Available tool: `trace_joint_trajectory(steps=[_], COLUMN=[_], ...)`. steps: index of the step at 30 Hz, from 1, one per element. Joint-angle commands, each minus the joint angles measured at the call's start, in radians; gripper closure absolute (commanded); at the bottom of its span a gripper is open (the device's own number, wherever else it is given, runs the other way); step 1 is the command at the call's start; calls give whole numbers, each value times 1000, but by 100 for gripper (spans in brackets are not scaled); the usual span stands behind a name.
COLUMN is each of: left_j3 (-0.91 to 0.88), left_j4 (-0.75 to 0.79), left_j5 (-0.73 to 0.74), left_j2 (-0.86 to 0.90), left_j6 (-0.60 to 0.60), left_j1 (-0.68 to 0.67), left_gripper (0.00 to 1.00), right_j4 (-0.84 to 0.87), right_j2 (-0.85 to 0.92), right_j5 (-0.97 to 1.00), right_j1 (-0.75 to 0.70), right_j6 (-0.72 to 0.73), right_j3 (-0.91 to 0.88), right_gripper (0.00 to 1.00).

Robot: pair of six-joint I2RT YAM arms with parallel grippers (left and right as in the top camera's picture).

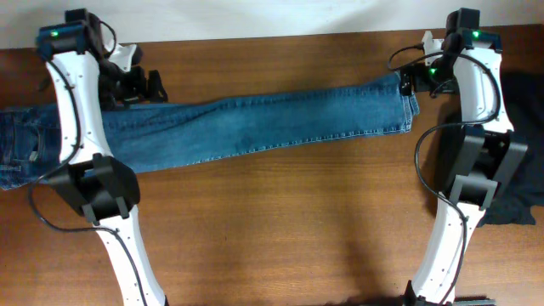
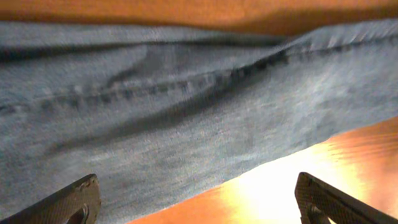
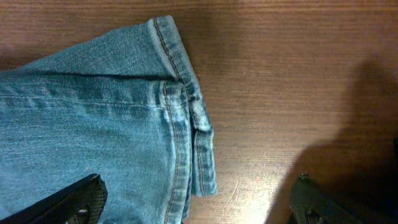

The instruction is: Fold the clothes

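Jeans (image 1: pixel 255 127) flat across the wooden surface (image 1: pixel 280 229)
They stretch left to right along the far half (hems at right); left jaws stand spread wide above a leg, right jaws open over the hems, seemingly clear of the cloth.

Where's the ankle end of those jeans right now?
In the overhead view the jeans' hem lies at the back right of the table, right by the right end effector, with a dark garment farther right.
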Motion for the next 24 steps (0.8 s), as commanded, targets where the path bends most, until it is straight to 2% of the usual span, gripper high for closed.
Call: trace_joint_trajectory(steps=[1,10,24], left_j3=[-53,-165,-174], left_j4=[15,81,92], left_j5=[-37,-37,-37], left_j2=[-7,-7,-7], left_j6=[13,13,14], left_j1=[-11,-12,-12], left_gripper=[1,1,1], right_j4=[6,5,-20], right_j2=[55,94,152], right_j5=[-5,-64,-86], right_j1=[4,5,5], right_j6=[-56,-78,-97], right_j3=[-7,-7,-9], right_gripper=[1,1,3])
